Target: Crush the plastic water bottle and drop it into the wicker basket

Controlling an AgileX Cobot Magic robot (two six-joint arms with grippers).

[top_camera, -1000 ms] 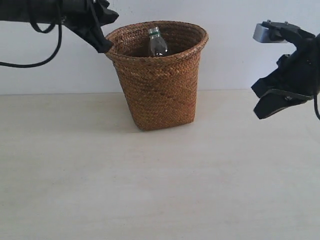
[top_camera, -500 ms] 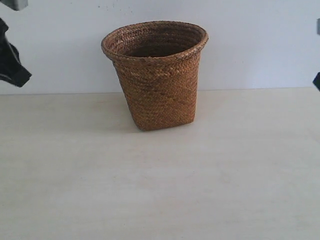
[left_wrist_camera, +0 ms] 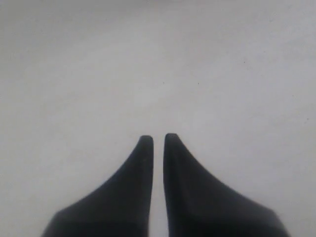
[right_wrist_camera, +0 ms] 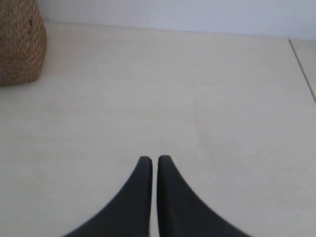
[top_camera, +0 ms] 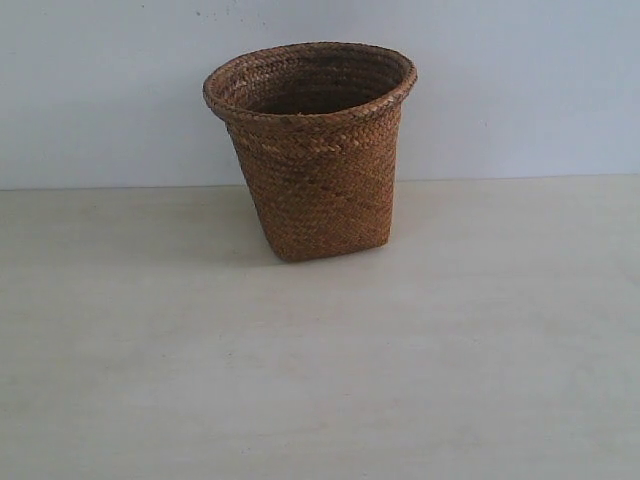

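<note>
The wicker basket [top_camera: 312, 150] stands upright on the pale table at the back centre of the exterior view, and a part of its side shows in the right wrist view [right_wrist_camera: 19, 42]. The plastic water bottle is hidden; no part of it shows above the basket's rim. Neither arm appears in the exterior view. My left gripper [left_wrist_camera: 158, 138] is shut with nothing between its fingers, over a bare pale surface. My right gripper [right_wrist_camera: 154, 160] is also shut and empty, above the table and well away from the basket.
The light wooden table [top_camera: 320, 370] runs up to a white wall [top_camera: 520, 90] behind the basket. A table edge or seam [right_wrist_camera: 302, 64] shows in the right wrist view.
The bottle's top, visible above the basket rim a second ago, has dropped out of sight. Both arms have withdrawn outward and left the exterior view.
</note>
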